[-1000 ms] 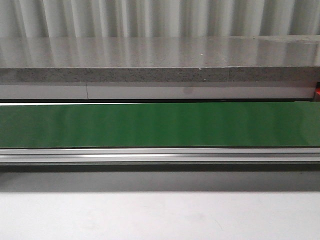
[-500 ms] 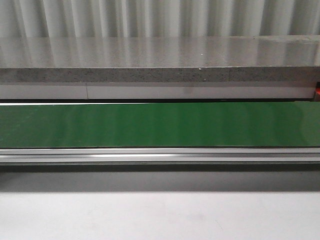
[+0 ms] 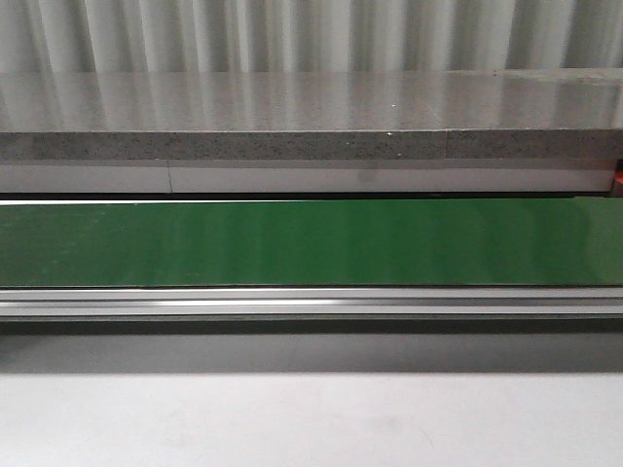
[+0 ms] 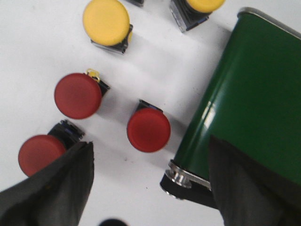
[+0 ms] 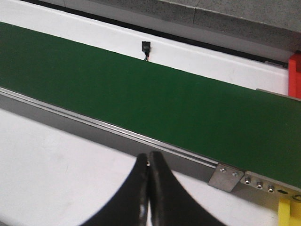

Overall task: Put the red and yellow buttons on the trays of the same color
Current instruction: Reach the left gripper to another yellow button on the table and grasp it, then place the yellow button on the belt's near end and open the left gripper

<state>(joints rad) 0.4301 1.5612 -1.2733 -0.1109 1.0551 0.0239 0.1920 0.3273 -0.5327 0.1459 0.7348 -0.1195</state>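
The front view shows only a green belt (image 3: 311,243) running across the frame, with its metal rail (image 3: 311,302) along the near edge, a grey stone ledge (image 3: 311,146) behind it and the white table (image 3: 311,418) in front. Neither arm and no button appears there.

In the left wrist view the left gripper (image 4: 148,188) hangs over the white table (image 4: 37,56) with its two dark fingers (image 4: 51,193) spread wide apart and nothing between them. Beneath it lie three red buttons: one (image 4: 148,129) just beside the end of the belt (image 4: 254,94), one (image 4: 78,95) near it further from the belt, and one (image 4: 41,154) partly hidden behind a finger. The three are close together but not touching. Beyond them sit two yellow buttons, one (image 4: 106,22) fully seen and another (image 4: 202,5) cut off by the frame edge, nearer the belt. The belt's roller end (image 4: 181,176) shows by the other finger.

In the right wrist view the right gripper (image 5: 149,188) has its fingers pressed together, holding nothing, above the table (image 5: 56,165) on the near side of the belt (image 5: 141,94). A rail bracket (image 5: 226,178) with bolts sits near the belt's end, a small black part (image 5: 146,47) stands on the white strip behind the belt, a red object (image 5: 295,75) shows at the frame edge, and a bit of yellow (image 5: 288,212) shows at the corner. No tray can be made out with certainty.
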